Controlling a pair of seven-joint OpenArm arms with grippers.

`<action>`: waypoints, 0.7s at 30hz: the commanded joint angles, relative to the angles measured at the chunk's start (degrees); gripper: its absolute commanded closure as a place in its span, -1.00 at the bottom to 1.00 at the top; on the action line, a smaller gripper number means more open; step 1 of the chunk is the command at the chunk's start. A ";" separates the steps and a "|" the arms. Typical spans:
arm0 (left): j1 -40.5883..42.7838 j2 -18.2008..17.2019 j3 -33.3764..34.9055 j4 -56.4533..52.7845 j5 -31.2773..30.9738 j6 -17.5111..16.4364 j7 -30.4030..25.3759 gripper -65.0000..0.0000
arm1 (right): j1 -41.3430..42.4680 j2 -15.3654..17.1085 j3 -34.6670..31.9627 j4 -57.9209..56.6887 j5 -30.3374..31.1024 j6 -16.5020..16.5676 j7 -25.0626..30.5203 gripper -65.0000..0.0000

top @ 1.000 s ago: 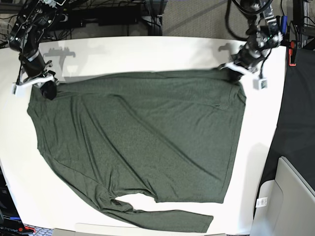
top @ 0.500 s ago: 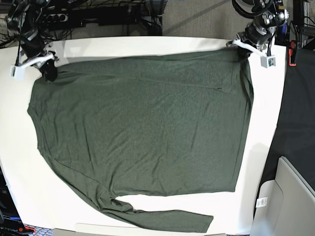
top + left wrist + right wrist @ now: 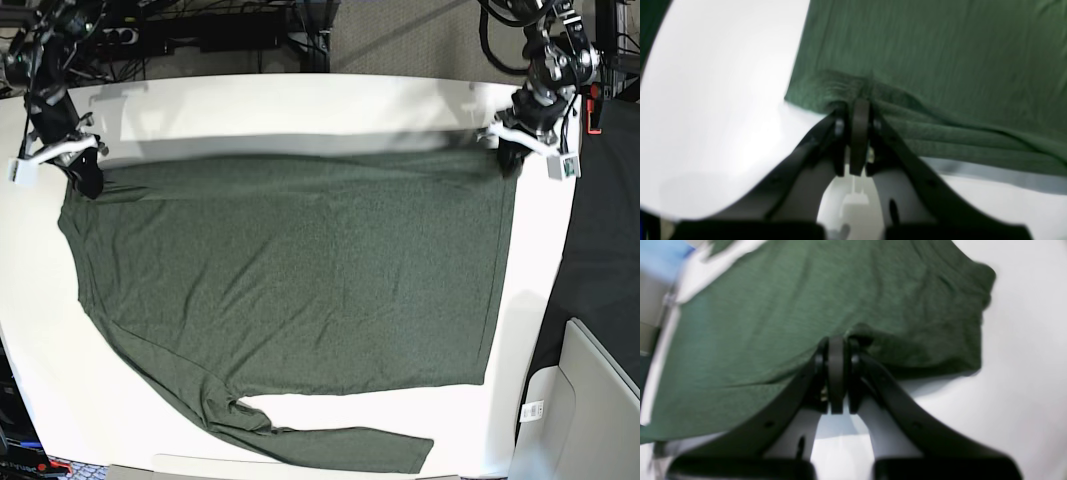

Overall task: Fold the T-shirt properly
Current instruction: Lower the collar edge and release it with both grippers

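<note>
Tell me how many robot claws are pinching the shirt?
2. The left end effector pinches the shirt at its far right corner, the right end effector at its far left corner.

White table bearing one item: a dark olive-green long-sleeved T-shirt, spread flat over most of the surface. Its upper edge runs parallel to the far table edge, leaving a bare white strip there. One sleeve lies along the near edge. Bare margins flank the shirt on both sides.
</note>
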 commanded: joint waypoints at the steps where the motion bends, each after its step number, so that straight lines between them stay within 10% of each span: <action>1: -1.70 -0.56 -0.20 0.71 -0.05 0.05 -1.35 1.00 | 1.93 0.92 0.07 0.19 0.50 0.33 1.89 1.00; 21: -20.69 -0.29 0.06 -14.24 -0.05 0.05 -1.61 1.00 | 26.11 1.63 -0.10 -21.79 -8.47 0.42 1.98 1.00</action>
